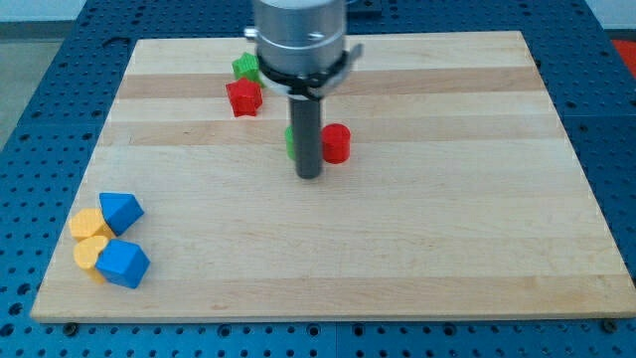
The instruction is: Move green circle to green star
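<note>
- Behind my tip [309, 175], green circle [290, 141] sits mostly hidden, beside red cylinder [336, 143].
- No claw fitted; I push up-left toward green star [245, 68], skirting red star [243, 97].

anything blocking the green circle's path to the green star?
The red star-shaped block sits just below the green star block, touching or nearly so, close to the up-left line from the green circle block. My tip is right in front of the circle, with a red cylinder block on its right.

The arm comes straight down from the view's top, its dark rod upright, my tip [310, 176] on the board.
</note>
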Robot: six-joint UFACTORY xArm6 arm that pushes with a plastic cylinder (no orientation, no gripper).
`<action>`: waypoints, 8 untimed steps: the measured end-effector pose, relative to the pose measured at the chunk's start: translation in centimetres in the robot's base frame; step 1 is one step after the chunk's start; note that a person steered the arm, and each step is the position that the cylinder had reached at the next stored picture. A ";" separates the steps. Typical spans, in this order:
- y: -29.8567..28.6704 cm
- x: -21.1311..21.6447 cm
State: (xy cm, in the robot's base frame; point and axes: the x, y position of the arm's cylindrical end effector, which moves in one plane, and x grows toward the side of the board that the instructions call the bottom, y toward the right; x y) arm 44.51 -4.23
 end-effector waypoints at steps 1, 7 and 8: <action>-1.7 -2.4; -2.5 -14.5; -1.3 -12.8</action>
State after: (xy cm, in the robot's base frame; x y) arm 31.67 -5.50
